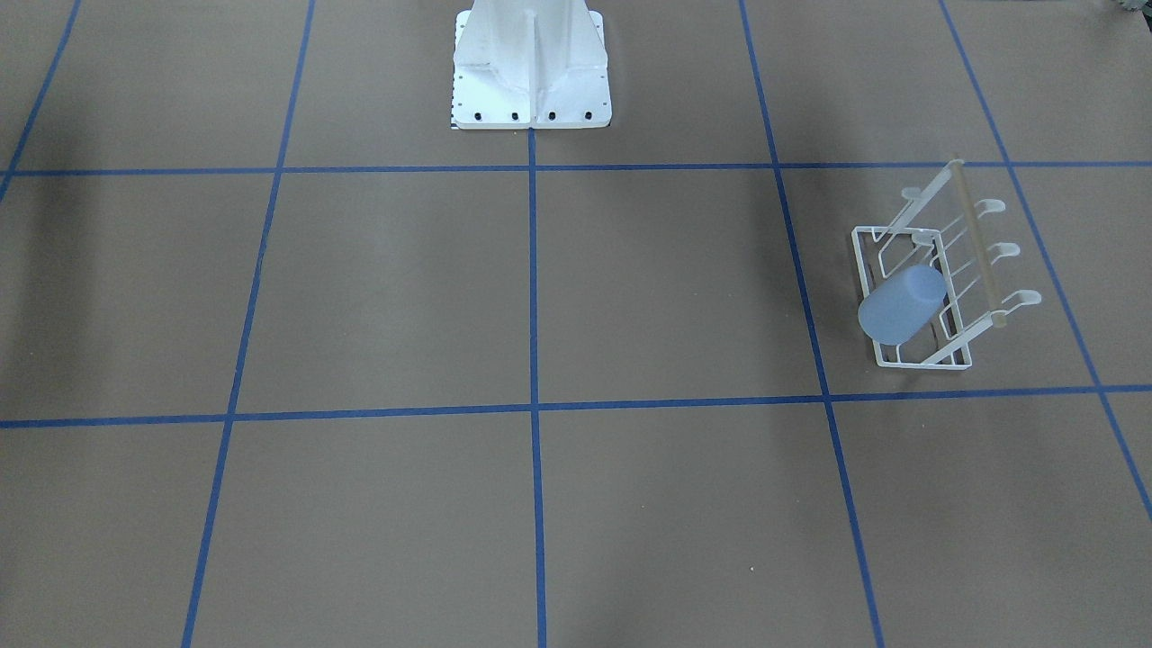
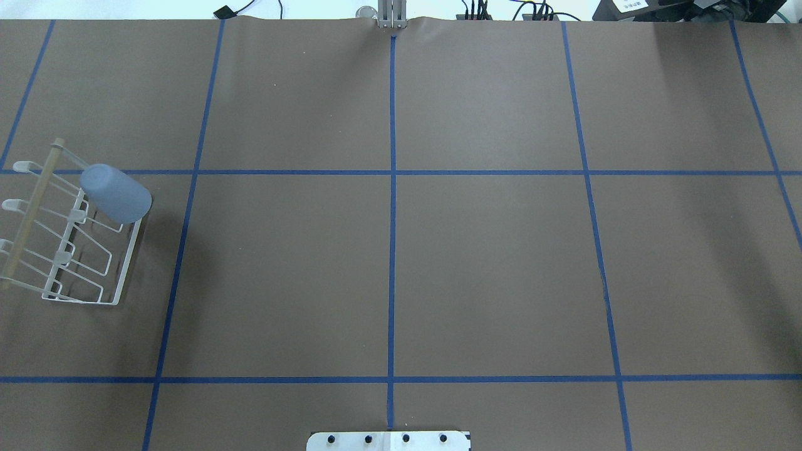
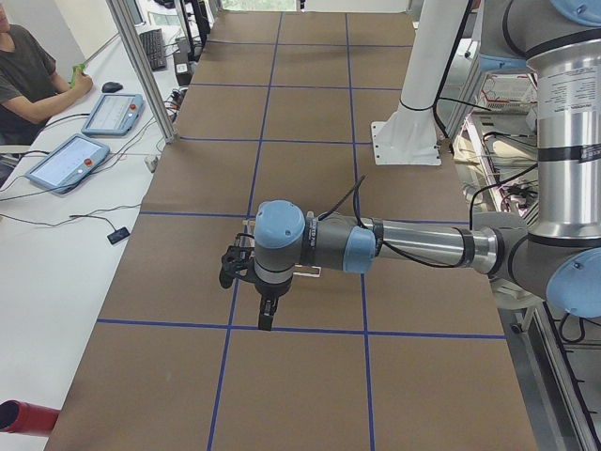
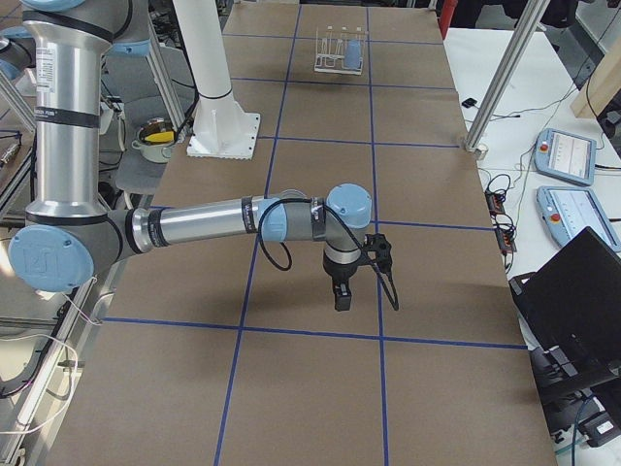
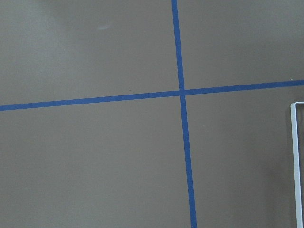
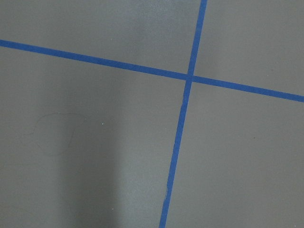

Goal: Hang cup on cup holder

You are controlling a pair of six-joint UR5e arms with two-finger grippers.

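The light-blue cup [image 1: 902, 303] sits tilted, bottom up, over a prong of the white wire cup holder [image 1: 976, 247]. In the overhead view the cup [image 2: 116, 193] is at the far end of the cup holder [image 2: 128, 260], at the table's left edge. Both show small and far in the exterior right view, the cup [image 4: 355, 49] on the cup holder [image 4: 330, 66]. My left gripper [image 3: 266, 315] hangs over the table, pointing down. My right gripper [image 4: 342, 296] does the same at the other end. I cannot tell whether either is open. The left wrist view shows the taped table and an edge of the cup holder's frame.
The robot's white base pedestal [image 1: 529, 72] stands at the table's middle edge. Blue tape lines [image 2: 392, 250] grid the brown table. An operator [image 3: 28, 75] sits beside tablets [image 3: 68, 162] off the table. A red object [image 3: 23, 416] lies near that side's corner.
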